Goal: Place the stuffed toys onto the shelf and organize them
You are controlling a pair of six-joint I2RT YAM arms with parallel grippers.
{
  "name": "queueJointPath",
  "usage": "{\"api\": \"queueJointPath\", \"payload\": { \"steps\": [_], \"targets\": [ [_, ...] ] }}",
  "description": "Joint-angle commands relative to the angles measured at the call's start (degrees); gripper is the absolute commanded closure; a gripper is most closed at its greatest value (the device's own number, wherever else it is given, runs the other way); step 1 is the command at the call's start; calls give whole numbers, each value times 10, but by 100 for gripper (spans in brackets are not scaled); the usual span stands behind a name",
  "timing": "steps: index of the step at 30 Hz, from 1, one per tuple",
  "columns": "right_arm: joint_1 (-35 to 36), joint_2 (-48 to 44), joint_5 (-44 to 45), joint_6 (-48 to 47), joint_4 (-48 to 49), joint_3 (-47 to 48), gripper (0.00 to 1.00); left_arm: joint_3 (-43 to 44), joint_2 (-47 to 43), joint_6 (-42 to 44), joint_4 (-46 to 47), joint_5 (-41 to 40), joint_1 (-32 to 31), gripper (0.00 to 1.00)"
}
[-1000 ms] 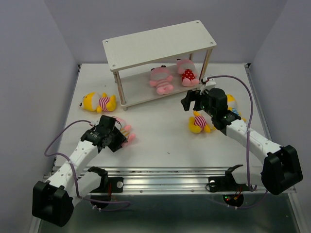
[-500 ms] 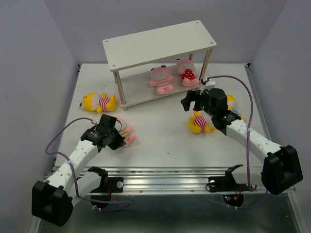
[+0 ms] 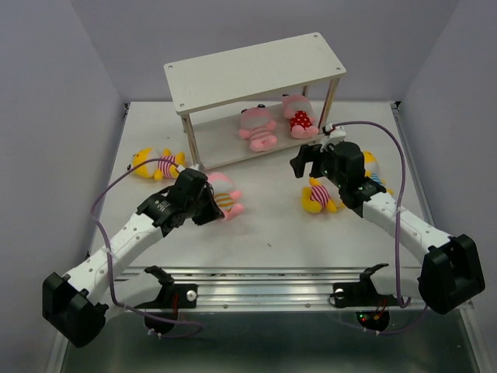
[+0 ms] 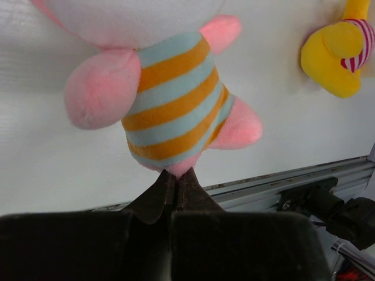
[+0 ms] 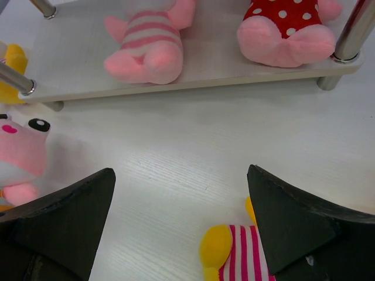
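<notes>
- At the left pincer (image 4: 176,182), the jaws are pressed together on the bottom edge of a pink plush toy in an orange-and-blue striped shirt (image 4: 170,111).
- Judged step: carrying it to the off-white two-tier shelf (image 3: 256,66), whose front leg is near.
- The next move calls for setting it on the lower board, left of the pink plush toy in a pink-striped shirt (image 3: 256,128).
- Right pincer (image 5: 180,172): jaws wide apart, holding nothing, above a yellow plush toy in a pink-striped shirt (image 5: 231,257) on the white surface (image 3: 264,225).

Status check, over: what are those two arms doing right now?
Left gripper shut on orange-striped pink toy. Right gripper open, empty, facing shelf. Two pink toys on lower board.
</notes>
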Motion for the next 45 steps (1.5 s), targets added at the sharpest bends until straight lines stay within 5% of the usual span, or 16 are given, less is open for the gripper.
{"api": "queueJointPath", "payload": {
  "steps": [1, 21, 45],
  "targets": [
    [-3, -22, 24, -11, 14, -5, 0, 69, 36, 51, 45, -44, -31, 100],
    [-3, -30, 36, -21, 17, -14, 0, 197, 192, 215, 162, -173, -30, 100],
    [-3, -20, 43, -26, 18, -15, 0, 166, 237, 185, 269, -278, -1, 100]
  ]
}}
